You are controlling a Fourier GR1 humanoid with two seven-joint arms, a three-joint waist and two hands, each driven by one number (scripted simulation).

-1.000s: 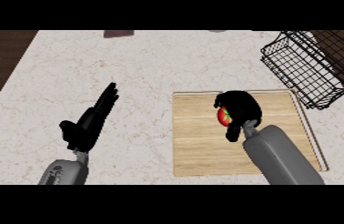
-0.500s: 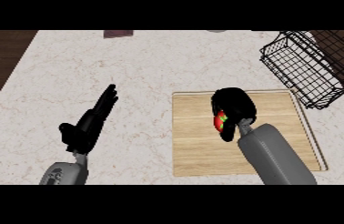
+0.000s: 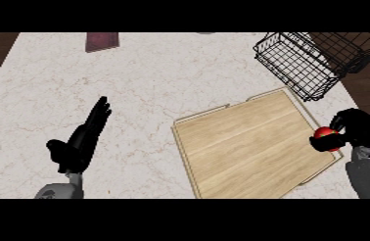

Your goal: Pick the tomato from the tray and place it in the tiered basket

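Observation:
The red tomato (image 3: 325, 134) is held in my right hand (image 3: 350, 129), whose fingers curl round it at the view's right edge, over the right rim of the wooden tray (image 3: 245, 147). Part of the tomato is hidden by the fingers. The black wire tiered basket (image 3: 307, 59) stands at the back right, beyond the tray and apart from the hand. My left hand (image 3: 78, 142) rests open at the lower left, fingers straight and pointing away, holding nothing.
A dark red flat object (image 3: 103, 40) lies at the counter's far edge on the left. The marble counter (image 3: 166, 83) stretches between the left hand and the tray. The counter's right edge runs close behind the basket.
The right hand has lifted the tomato off the tray's middle and carried it right to the tray's rim. The view has shifted and the tray now looks turned. The left hand stays put.

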